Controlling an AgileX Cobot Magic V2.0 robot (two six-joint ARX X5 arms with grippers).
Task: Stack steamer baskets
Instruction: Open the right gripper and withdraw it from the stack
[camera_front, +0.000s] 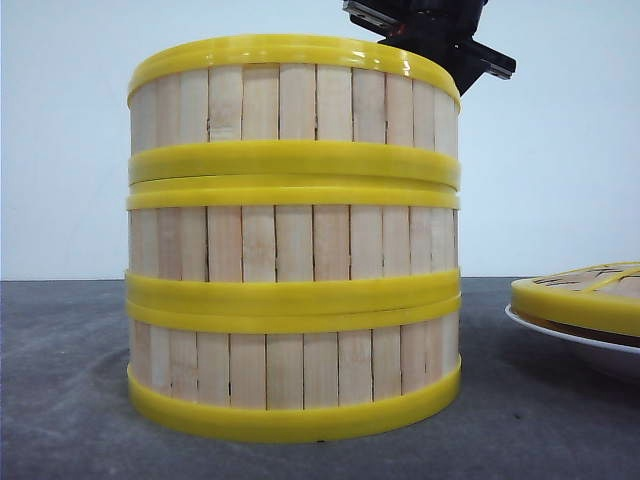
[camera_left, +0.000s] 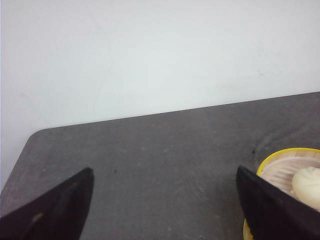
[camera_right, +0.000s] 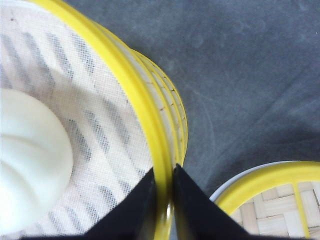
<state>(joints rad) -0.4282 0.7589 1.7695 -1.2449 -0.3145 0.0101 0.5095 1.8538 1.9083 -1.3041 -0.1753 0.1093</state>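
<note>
Three steamer baskets (camera_front: 293, 240) stand stacked on the dark table (camera_front: 60, 400), pale vertical slats between bright yellow rims; a white bun (camera_right: 30, 160) lies in the top one. Right gripper (camera_right: 163, 192) pinches the top rim. Left gripper (camera_left: 165, 200) spread wide, holding nothing.

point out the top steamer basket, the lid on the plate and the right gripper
top steamer basket (camera_front: 290, 105), front view, on its slat wall
lid (camera_front: 585, 295), front view, on its yellow rim
white plate (camera_front: 590, 350), front view, on its edge
right gripper (camera_right: 164, 200), right wrist view, between fingertips astride the rim
</note>
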